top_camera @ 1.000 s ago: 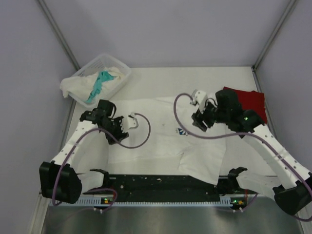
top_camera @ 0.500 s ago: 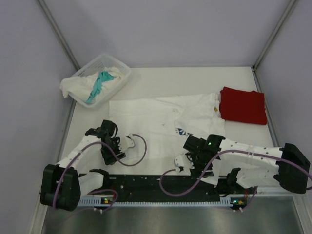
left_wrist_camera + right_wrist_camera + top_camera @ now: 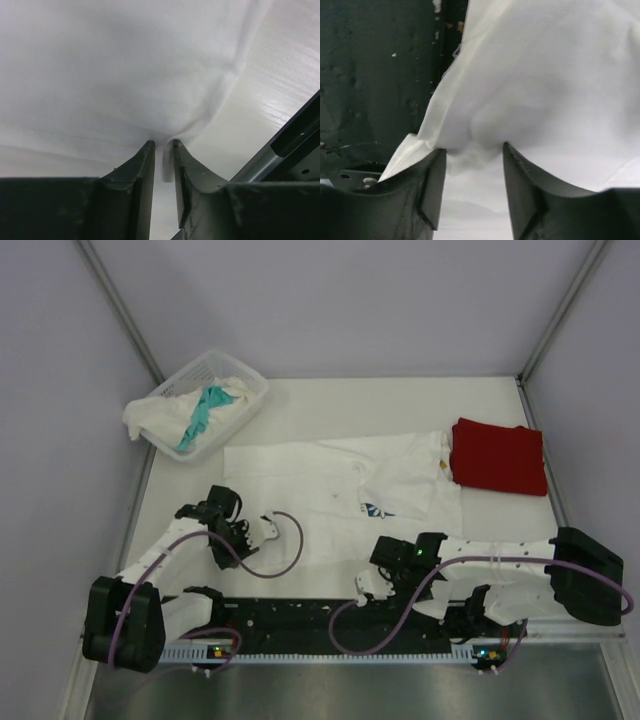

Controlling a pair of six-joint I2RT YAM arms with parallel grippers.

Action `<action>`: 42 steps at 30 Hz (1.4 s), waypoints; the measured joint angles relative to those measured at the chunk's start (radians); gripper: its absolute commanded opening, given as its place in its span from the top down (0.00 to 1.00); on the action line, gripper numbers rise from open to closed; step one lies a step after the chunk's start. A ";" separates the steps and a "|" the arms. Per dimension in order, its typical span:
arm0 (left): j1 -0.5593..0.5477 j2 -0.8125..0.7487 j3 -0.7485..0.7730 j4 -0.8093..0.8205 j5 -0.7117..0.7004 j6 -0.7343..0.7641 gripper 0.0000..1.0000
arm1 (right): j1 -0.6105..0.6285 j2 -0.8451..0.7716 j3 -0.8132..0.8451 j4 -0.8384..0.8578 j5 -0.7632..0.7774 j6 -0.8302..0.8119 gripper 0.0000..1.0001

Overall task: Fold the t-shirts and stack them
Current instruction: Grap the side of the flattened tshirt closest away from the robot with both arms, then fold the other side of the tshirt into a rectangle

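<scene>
A white t-shirt (image 3: 320, 480) with a small blue graphic (image 3: 372, 508) lies spread across the table. My left gripper (image 3: 266, 530) is at its near left edge. In the left wrist view, my left gripper (image 3: 163, 144) is shut on a pinched fold of this shirt (image 3: 125, 65). My right gripper (image 3: 366, 588) is at the shirt's near edge. In the right wrist view, my right gripper (image 3: 472, 147) has its jaws apart, with bunched white cloth (image 3: 545, 75) between the tips. A folded red t-shirt (image 3: 498, 455) lies at the back right.
A white lattice basket (image 3: 232, 375) at the back left holds a white shirt (image 3: 155, 415) and a teal shirt (image 3: 203, 410). A black strip (image 3: 320, 620) runs along the near table edge, and it also shows in the right wrist view (image 3: 380, 75). Grey walls stand on both sides.
Both arms have come back from the shirt's middle to its near edge. In the last half second the right gripper slid slightly nearer and to the left; the left gripper barely moved.
</scene>
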State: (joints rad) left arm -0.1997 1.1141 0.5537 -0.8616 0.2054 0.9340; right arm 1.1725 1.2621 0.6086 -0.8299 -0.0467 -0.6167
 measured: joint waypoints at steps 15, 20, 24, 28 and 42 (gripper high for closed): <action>0.001 0.001 0.086 -0.037 -0.066 -0.049 1.00 | 0.006 -0.004 -0.002 0.036 0.046 0.016 1.00; 0.005 0.008 0.145 -0.024 -0.106 -0.073 1.00 | -0.084 -0.109 -0.024 0.026 0.044 -0.007 1.00; 0.011 0.045 0.191 -0.001 -0.138 -0.082 1.00 | -0.281 -0.193 0.010 0.028 0.017 -0.070 1.00; 0.016 0.127 0.254 0.046 -0.161 -0.097 1.00 | -0.422 -0.165 0.099 0.070 -0.018 -0.151 1.00; 0.083 0.355 0.432 0.163 -0.227 -0.125 1.00 | -0.772 0.203 0.404 0.201 -0.086 -0.346 1.00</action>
State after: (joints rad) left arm -0.1169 1.4689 0.9855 -0.6987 -0.0216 0.8093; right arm 0.4000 1.4654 1.0130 -0.6289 -0.1326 -0.9627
